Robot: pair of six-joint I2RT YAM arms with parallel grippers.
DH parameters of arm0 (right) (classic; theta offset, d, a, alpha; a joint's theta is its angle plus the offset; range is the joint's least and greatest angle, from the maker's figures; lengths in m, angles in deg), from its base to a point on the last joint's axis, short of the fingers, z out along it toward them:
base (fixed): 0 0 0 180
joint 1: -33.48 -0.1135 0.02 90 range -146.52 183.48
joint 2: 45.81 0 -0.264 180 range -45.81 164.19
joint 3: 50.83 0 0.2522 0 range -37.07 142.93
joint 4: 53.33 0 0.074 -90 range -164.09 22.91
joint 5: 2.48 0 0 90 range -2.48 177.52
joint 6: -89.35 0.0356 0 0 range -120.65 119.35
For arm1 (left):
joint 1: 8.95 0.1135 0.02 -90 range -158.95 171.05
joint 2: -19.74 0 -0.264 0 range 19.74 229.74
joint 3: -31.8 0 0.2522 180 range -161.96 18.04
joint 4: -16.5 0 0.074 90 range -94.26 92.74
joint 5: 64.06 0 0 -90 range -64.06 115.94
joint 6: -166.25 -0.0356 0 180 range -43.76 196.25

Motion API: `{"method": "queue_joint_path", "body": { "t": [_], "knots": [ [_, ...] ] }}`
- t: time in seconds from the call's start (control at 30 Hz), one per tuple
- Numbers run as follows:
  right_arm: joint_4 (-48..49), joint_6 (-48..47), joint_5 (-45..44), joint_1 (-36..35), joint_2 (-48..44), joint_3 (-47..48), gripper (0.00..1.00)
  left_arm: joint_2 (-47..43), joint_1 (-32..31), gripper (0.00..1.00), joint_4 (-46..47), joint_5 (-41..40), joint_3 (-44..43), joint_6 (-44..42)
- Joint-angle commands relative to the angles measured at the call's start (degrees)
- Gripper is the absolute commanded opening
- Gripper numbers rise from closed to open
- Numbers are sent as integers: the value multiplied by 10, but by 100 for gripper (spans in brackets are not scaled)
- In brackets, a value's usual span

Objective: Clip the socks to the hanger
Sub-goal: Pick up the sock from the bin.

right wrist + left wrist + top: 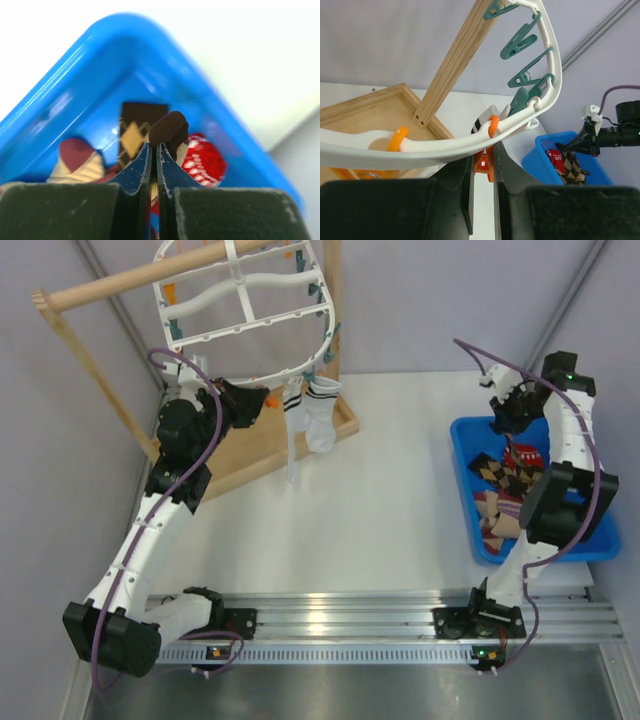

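While your right end effector (154,152) pinches the argyle sock (134,131) over the blue bin (75,70), your left end effector (484,162) is clamped on an orange clip (485,171) under the hanger (445,146) rim. White socks (320,425) hang from it.

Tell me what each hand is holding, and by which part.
Left hand pinches an orange clip on the hanger. Right hand grips the argyle sock by its dark brown end.

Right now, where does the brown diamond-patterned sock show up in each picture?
Top external: argyle sock at right, inside the blue bin.
Left wrist: the sock at lower right, in that bin.
Right wrist: the sock at centre, pinched by the right hand.
Shared landmark: the blue bin.
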State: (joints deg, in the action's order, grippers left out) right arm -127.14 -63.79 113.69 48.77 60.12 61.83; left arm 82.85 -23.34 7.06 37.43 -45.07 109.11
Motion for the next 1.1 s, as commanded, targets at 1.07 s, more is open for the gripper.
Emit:
{"method": "queue_joint_path", "body": {
  "t": [1.07],
  "knots": [
    [125, 33, -6, 112, -262, -219, 0, -3, 1, 0, -15, 32, 11, -3]
  ]
}}
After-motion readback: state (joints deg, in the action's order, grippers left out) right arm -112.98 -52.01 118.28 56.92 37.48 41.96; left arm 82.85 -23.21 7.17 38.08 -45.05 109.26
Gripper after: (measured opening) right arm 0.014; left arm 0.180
